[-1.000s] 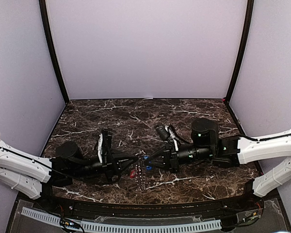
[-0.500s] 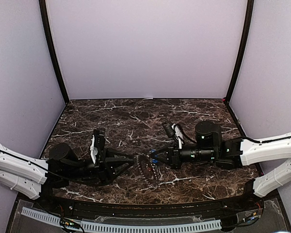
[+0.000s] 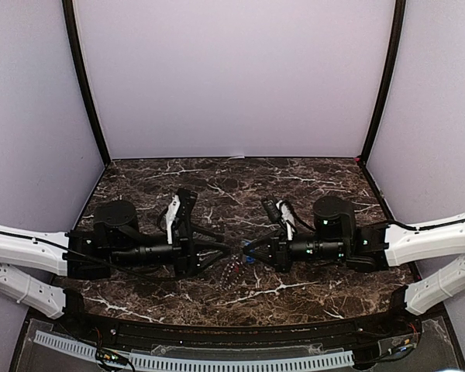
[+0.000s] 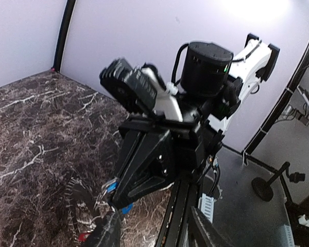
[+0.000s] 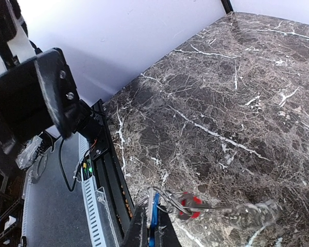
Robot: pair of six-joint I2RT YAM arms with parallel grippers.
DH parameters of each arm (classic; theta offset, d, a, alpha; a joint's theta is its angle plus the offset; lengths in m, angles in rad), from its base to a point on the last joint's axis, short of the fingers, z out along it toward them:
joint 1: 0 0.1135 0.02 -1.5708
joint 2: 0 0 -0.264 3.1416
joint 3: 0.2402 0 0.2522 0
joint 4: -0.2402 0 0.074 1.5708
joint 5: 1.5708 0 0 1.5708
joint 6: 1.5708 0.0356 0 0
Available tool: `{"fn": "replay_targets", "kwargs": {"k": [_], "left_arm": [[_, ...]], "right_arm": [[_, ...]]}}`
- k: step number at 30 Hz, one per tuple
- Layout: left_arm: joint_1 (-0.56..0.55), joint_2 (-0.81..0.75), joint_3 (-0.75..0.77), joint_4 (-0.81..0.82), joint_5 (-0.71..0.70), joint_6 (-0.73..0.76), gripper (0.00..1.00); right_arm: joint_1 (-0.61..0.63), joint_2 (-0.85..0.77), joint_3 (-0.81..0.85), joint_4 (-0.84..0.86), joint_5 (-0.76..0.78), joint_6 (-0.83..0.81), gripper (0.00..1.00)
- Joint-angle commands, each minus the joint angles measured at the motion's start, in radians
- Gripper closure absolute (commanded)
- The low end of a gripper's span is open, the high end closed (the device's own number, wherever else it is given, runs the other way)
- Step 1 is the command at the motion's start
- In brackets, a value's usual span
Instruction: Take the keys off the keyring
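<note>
My right gripper [image 3: 245, 250] is shut on the blue key [image 5: 153, 216], which stands edge-on between its fingertips [image 5: 139, 231]. A thin wire loop links that key to the red key [image 5: 189, 202] and the grey toothed keyring [image 5: 250, 213], which trails off blurred toward the marble. From above, the keyring [image 3: 231, 273] sits just below and between the two gripper tips. My left gripper [image 3: 222, 252] faces the right one with its jaws open and nothing between them. In the left wrist view the keyring [image 4: 74, 193] and red key [image 4: 82, 237] lie to the left of my left finger [image 4: 110, 234].
A dark marble table [image 3: 294, 194] is walled in by plain lilac panels. A black rail with a white slotted strip [image 3: 217, 360] runs along the near edge. Both arm bodies lie low over the front half of the table.
My left gripper opened, drew back to the left, then came forward again. The keyring still hangs from the right gripper alone.
</note>
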Motion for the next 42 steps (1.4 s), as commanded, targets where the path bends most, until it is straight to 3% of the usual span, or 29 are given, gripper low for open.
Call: {"fn": "replay_targets", "kwargs": {"k": [1, 7, 14, 19, 25, 35, 42], "left_arm": [[0.06, 0.03, 0.013, -0.136, 0.113, 0.06, 0.53], [0.089, 0.053, 0.016, -0.073, 0.263, 0.109, 0.51], [0.088, 0.144, 0.05, -0.048, 0.254, 0.113, 0.58], [0.088, 0.155, 0.058, -0.041, 0.14, 0.109, 0.64], [0.088, 0.131, 0.042, -0.012, 0.101, 0.125, 0.63], [0.093, 0.162, 0.073, 0.017, 0.231, 0.14, 0.64], [0.093, 0.21, 0.134, -0.024, 0.154, 0.164, 0.69]], "right_arm": [[-0.001, -0.041, -0.011, 0.094, -0.022, -0.001, 1.0], [-0.001, -0.055, -0.014, 0.102, -0.045, 0.008, 1.0], [-0.001, -0.052, -0.015, 0.123, -0.061, 0.016, 1.0], [-0.001, -0.055, -0.018, 0.124, -0.071, 0.016, 1.0], [-0.001, -0.057, -0.023, 0.139, -0.085, 0.014, 1.0], [-0.001, -0.057, -0.02, 0.152, -0.097, 0.019, 1.0], [0.0, -0.061, -0.019, 0.154, -0.117, 0.021, 1.0]]}}
